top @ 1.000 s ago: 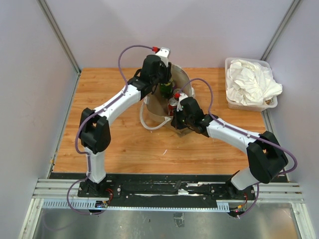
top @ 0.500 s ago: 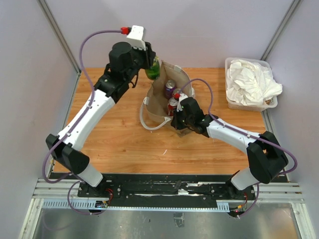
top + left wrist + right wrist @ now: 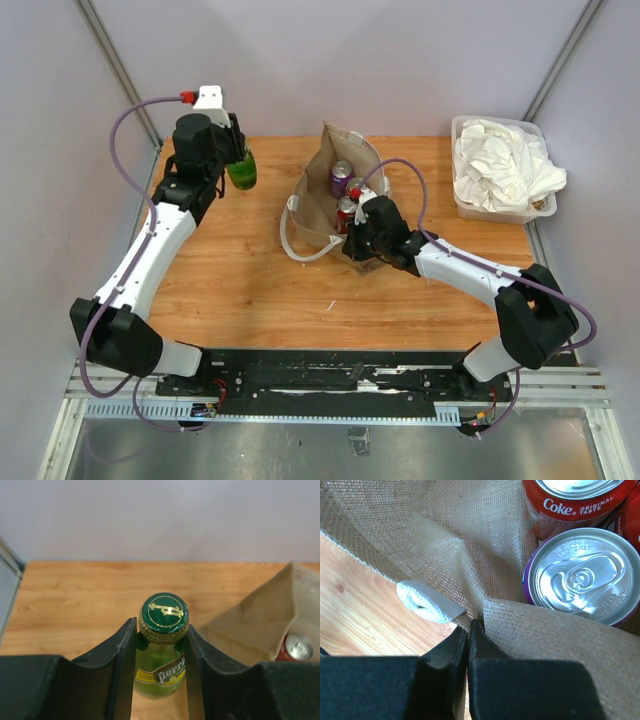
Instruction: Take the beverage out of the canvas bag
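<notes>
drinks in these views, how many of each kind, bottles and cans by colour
green bottle: 1
red can, in the bag: 2
purple can, in the bag: 1
total: 4 in view; the red sliver at the right wrist view's edge is the second red can

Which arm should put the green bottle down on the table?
Left. The left gripper holds the bottle over the table; the right gripper pinches the bag at its rim.
</notes>
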You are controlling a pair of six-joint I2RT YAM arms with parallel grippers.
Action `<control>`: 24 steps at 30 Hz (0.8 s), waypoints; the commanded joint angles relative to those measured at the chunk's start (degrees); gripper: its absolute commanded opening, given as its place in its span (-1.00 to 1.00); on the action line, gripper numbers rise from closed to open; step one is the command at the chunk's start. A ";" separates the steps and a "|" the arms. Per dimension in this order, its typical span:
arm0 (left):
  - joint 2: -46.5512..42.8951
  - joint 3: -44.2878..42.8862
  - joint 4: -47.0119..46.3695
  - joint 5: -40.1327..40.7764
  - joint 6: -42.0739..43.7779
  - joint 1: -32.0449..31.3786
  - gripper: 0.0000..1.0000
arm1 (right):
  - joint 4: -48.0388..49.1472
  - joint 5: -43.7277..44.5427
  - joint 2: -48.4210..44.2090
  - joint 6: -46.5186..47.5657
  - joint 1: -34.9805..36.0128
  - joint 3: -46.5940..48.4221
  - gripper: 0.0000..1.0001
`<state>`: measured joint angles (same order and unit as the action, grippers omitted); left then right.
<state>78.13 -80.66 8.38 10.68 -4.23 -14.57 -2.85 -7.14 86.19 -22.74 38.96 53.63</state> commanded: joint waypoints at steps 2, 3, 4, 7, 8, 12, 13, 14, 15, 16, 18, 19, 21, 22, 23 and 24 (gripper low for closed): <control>0.53 4.09 -10.94 -4.69 -3.51 0.42 -0.99 | -12.86 -2.98 3.87 -2.46 -0.09 -4.45 -0.98; 1.08 5.10 -11.65 -5.12 -3.81 0.42 -0.99 | -12.82 -3.09 3.97 -2.40 -0.03 -4.49 -0.98; 1.51 6.00 -12.46 -5.41 -4.04 0.42 -0.99 | -12.86 -3.15 4.12 -2.47 -0.03 -4.41 -0.98; 3.39 7.45 -13.27 -5.83 -4.45 0.42 -0.99 | -12.83 -3.25 4.31 -2.45 0.09 -4.23 -0.98; 3.90 7.90 -13.44 -5.84 -4.55 0.42 -0.99 | -12.80 -3.28 4.38 -2.51 0.13 -4.23 -0.98; 5.62 10.63 -16.19 -7.02 -4.86 0.42 -0.99 | -12.56 -3.59 5.12 -2.55 0.31 -4.07 -0.98; 6.01 11.36 -16.92 -7.40 -4.97 0.42 -0.99 | -12.52 -3.66 5.31 -2.51 0.33 -4.13 -0.98; 6.39 11.91 -17.49 -7.71 -5.12 0.42 -0.99 | -12.48 -3.69 5.50 -2.56 0.39 -4.04 -0.98; 6.80 12.52 -18.07 -7.95 -5.17 0.42 -0.99 | -12.39 -3.72 5.58 -2.66 0.45 -4.13 -0.98; 7.05 13.28 -18.84 -8.26 -5.11 0.42 -0.99 | -12.27 -3.70 5.60 -2.72 0.51 -4.14 -0.97; 7.51 14.99 -20.76 -8.91 -5.15 0.42 -0.99 | -12.19 -3.74 5.55 -2.92 0.76 -4.18 -0.97; 7.56 16.08 -21.87 -9.35 -4.95 0.42 -0.99 | -12.06 -3.68 5.47 -3.00 0.78 -4.27 -0.97; 7.44 18.15 -24.56 -10.21 -4.66 0.34 -0.99 | -11.99 -3.76 5.32 -3.02 0.87 -4.25 -0.97; 7.40 19.25 -25.72 -10.40 -4.57 0.33 -0.99 | -11.93 -3.81 5.24 -3.03 0.93 -4.20 -0.97; 7.34 20.19 -26.73 -10.61 -4.45 0.26 -0.99 | -12.06 -3.76 5.19 -2.99 0.92 -4.23 -0.97; 7.28 21.04 -27.57 -10.66 -4.33 0.20 -0.99 | -12.10 -3.70 5.13 -3.02 0.92 -4.19 -0.97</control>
<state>86.65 -60.60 -5.26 1.98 -8.62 -14.33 -2.09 -7.97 87.35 -22.76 39.00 53.60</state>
